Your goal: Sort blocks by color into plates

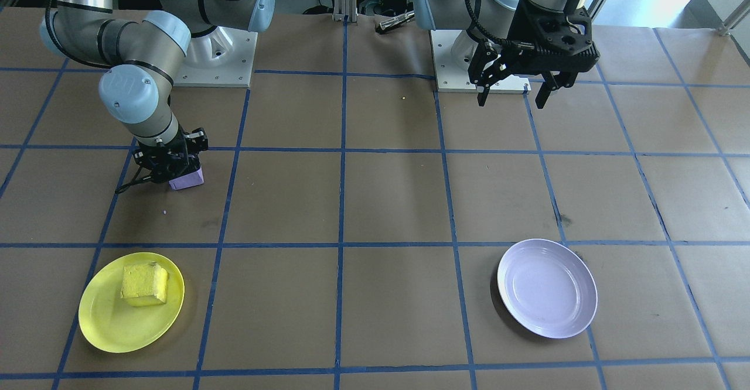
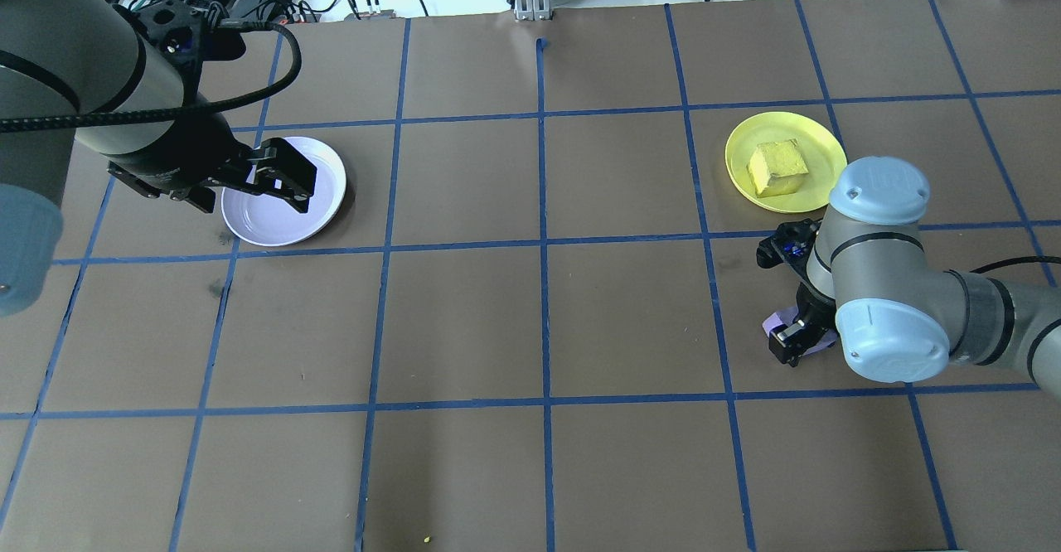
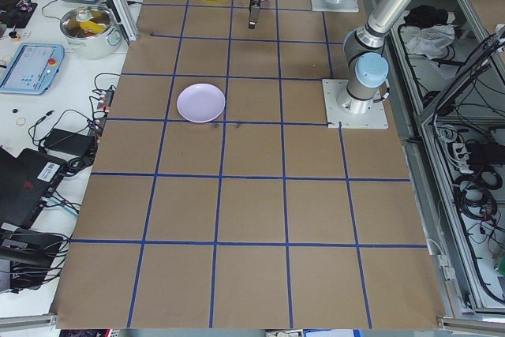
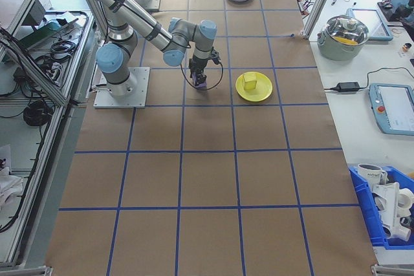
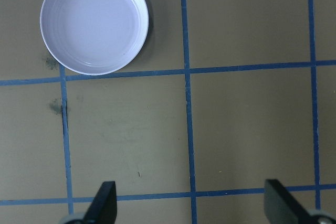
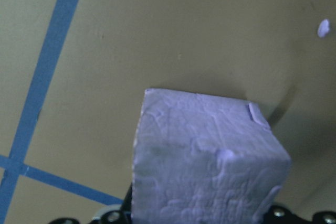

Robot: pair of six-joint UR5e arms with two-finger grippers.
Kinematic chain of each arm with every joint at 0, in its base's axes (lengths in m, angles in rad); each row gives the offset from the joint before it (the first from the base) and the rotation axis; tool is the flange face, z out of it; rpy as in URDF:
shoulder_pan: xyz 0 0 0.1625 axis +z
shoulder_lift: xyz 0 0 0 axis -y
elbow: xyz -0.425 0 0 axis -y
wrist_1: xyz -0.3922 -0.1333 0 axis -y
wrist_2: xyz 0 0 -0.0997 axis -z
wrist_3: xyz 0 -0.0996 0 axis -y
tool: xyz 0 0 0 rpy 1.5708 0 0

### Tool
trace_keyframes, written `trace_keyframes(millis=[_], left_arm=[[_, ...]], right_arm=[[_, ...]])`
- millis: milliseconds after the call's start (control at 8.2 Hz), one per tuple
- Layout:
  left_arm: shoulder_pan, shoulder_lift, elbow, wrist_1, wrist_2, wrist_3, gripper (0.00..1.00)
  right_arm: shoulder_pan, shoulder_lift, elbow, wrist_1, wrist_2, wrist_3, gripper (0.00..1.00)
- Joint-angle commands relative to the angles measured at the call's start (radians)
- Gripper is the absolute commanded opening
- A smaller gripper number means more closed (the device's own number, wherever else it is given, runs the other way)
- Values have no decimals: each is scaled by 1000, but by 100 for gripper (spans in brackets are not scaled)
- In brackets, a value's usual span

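Looking from the front, my right fingers [image 1: 176, 173] are clamped on the purple block [image 1: 187, 178], low over the tabletop [image 1: 387, 202], with a wide bare stretch between it and the lavender plate [image 1: 547, 287]. The yellow block [image 1: 145, 284] sits in the yellow plate [image 1: 131, 302], just near of my right fingers. My left fingers [image 1: 513, 93] hang spread apart, holding nothing.

From overhead, my left fingers [image 2: 282, 177] hover high over bare tabletop, on my side of the lavender plate.

My left wrist camera shows both fingertips [image 5: 105, 203] wide apart over open paper, the plate [image 5: 94, 22] far left.

My right wrist camera is filled by the purple block [image 6: 207, 163].
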Motion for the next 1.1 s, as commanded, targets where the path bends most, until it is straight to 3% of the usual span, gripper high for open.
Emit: trace_keyframes(millis=[0,366,732,854,976], left_arm=[[-9,-19,12,-13,-2,7,100],[-9,-47,7,-6,-2,7,100],[-9,-53,-2,-7,-4,-3,100],[-7,-55,-2,-1,1,6,100],[-7,-53,-3,-4,7,7,100]], right_arm=[[8,-61,-64,28,232,197,29],[293,-30,-195,104,264,576,33],[617,188,-394,54,267,892,36],[696,254,-491,48,259,994,52],[748,300,-557,48,249,1048,57]])
